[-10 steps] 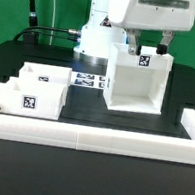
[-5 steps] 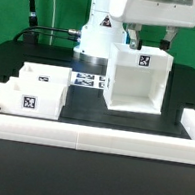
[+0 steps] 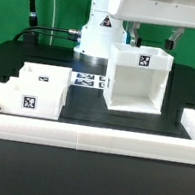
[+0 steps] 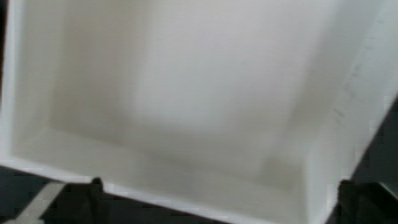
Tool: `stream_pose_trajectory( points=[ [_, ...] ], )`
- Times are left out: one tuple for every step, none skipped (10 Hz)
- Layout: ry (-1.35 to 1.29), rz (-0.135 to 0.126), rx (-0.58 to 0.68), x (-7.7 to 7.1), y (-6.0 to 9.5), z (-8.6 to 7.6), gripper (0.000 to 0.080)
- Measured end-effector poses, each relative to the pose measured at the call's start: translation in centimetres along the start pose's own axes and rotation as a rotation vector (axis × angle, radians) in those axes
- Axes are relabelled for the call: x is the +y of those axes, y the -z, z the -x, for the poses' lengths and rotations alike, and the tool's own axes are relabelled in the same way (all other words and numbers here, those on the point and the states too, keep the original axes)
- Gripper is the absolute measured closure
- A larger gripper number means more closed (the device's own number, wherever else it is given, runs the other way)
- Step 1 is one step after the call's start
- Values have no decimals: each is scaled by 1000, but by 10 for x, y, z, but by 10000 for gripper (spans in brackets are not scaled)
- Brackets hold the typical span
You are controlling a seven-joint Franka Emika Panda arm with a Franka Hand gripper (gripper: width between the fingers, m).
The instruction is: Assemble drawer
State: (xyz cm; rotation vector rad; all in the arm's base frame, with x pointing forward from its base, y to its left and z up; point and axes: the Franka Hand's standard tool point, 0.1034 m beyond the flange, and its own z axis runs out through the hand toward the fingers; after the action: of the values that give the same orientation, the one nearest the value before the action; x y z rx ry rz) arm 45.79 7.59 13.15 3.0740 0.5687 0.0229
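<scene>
The drawer's large white casing (image 3: 138, 83) stands upright on the black table at the exterior view's right of middle, open side facing front, with a tag on its top front edge. Two small white trays (image 3: 45, 77) (image 3: 30, 98) sit one behind the other at the exterior view's left. My gripper (image 3: 153, 37) hangs just above the casing's top rear, jaws spread wide and empty. In the wrist view the casing (image 4: 178, 90) fills the picture. The gripper (image 4: 221, 196) shows two dark fingertips (image 4: 93, 192) far apart, touching nothing.
The marker board (image 3: 88, 81) lies flat between the trays and the casing. A long low white rail (image 3: 90, 137) runs along the table's front and up both sides. The arm's white base (image 3: 100, 35) stands behind the casing.
The gripper has risen a little above the casing and its fingers are still wide apart. The casing and the trays have not moved.
</scene>
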Motion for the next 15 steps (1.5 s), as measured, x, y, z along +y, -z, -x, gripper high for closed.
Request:
stream_pose_trajectory(
  points=[
    [-35,-8,-5,-6,-1,1,150],
    [-64,-19,-11,-12,-2,3,150],
    [-95,-22,-17,-17,-4,4,150],
    [-131,-26,-18,-26,-8,6,150],
    [-151,-30,-28,-36,-16,10,150],
    [-164,-32,-35,-43,-24,11,150],
    [-168,-34,-41,-48,-30,12,150],
    [-166,-36,-53,-51,-36,15,150],
    [-166,-36,-55,-52,-36,15,150],
    [-165,-36,-63,-51,-35,16,150],
    [-166,-36,-67,-50,-34,15,265],
    [-166,-36,-68,-50,-35,16,399],
    [-166,-36,-68,-51,-35,16,399],
    [-166,-36,-68,-50,-35,16,582],
    [-166,-36,-68,-50,-35,16,713]
  ],
)
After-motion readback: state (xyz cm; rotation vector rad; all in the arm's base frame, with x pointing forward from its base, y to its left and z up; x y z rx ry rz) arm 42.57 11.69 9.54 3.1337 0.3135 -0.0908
